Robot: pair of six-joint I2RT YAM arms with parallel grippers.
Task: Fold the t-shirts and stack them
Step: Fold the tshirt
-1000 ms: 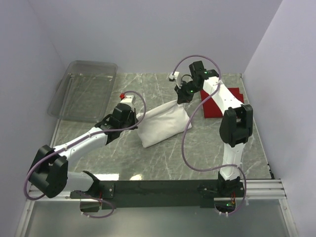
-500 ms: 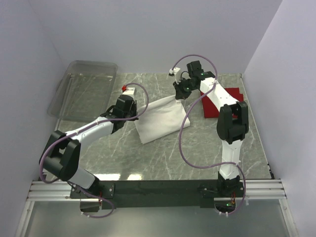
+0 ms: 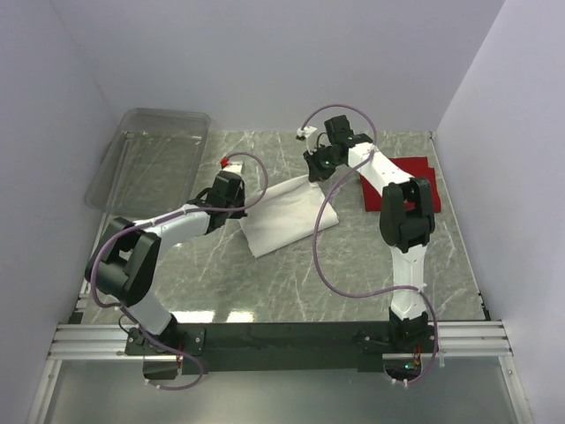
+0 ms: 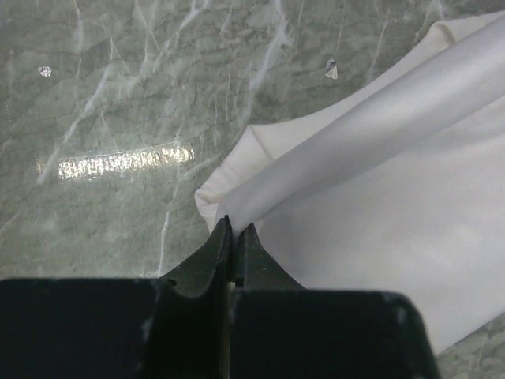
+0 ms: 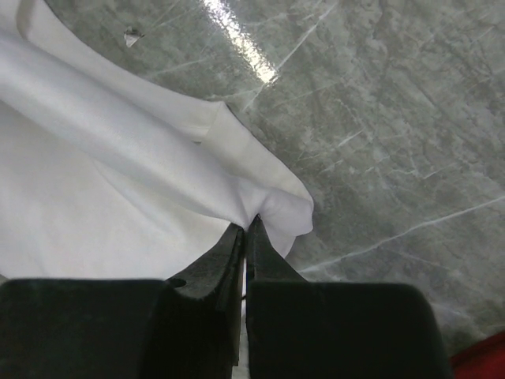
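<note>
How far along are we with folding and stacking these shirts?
The red t-shirt looks folded, flat at the right. In hand: the left pincer and right pincer each pinch an edge of the white t-shirt, mid-fold. Left: finish that fold, then stack the two, now apart.
</note>
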